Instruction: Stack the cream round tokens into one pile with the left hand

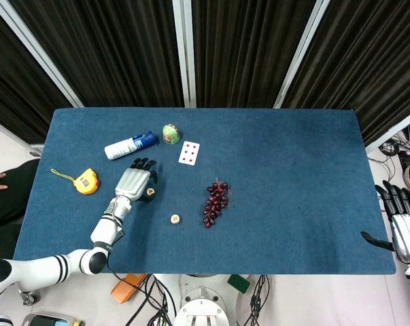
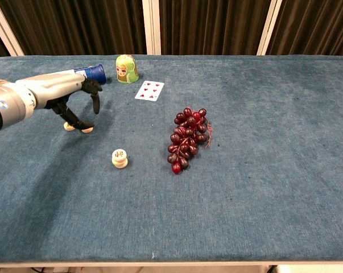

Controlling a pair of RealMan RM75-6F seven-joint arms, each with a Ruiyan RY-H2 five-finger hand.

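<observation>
A short pile of cream round tokens (image 2: 120,158) stands alone on the blue cloth, left of the grapes; the head view shows the pile (image 1: 175,219) too. Two loose cream tokens (image 2: 69,126) (image 2: 87,129) lie further back left. My left hand (image 2: 74,94) hovers over those two with its dark fingers curved down and apart, holding nothing, the thumb tip close beside the right token. In the head view the left hand (image 1: 133,182) covers one token, and the other token (image 1: 151,192) shows at its right edge. My right hand (image 1: 403,234) rests off the table's right edge, fingers spread.
A bunch of red grapes (image 2: 188,136) lies right of the pile. Behind are a playing card (image 2: 149,90), a small green doll (image 2: 125,69) and a white bottle with a blue cap (image 1: 130,145). A yellow tape measure (image 1: 88,181) sits at the left.
</observation>
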